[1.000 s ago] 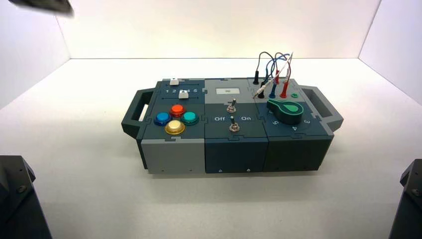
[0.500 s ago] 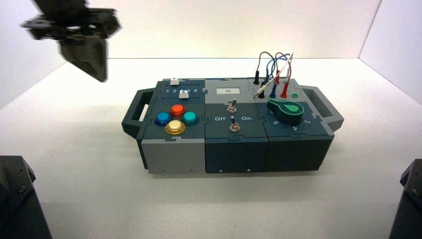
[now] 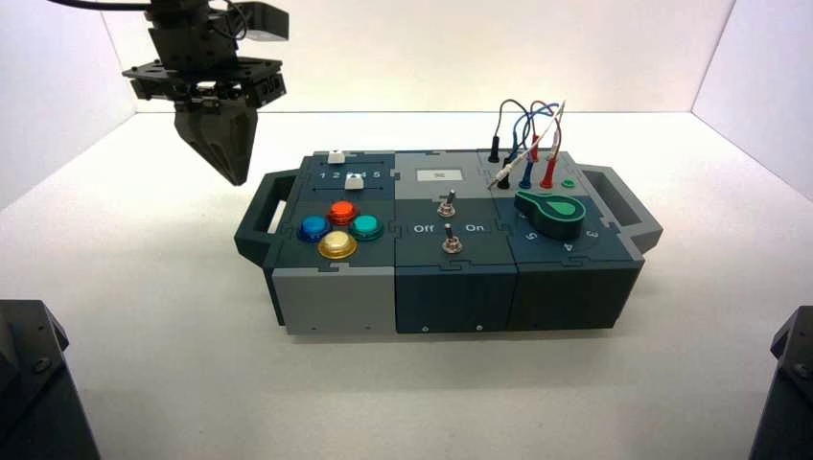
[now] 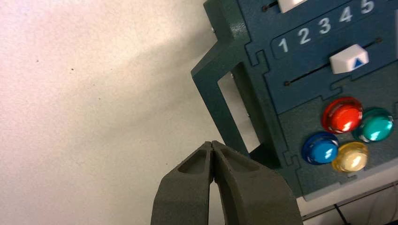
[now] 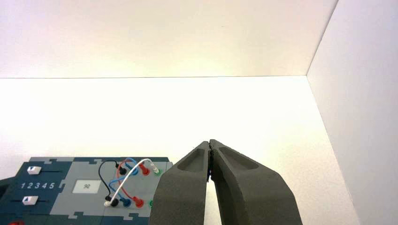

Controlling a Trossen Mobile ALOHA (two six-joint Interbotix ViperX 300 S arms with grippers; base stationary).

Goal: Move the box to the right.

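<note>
My left black tapered gripper (image 3: pixel 233 182), fingertips together and empty, hangs above the near-left table beside the left handle of the wide dark teal-grey panel box (image 3: pixel 455 299), which sits mid-table; approach appears underway, contact and the rightward push remaining.

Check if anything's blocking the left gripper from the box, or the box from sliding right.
Nothing visible is in the way. The left gripper hangs shut above the box's left handle, with nothing seen between them, and no object shows on the table right of the box.
</note>
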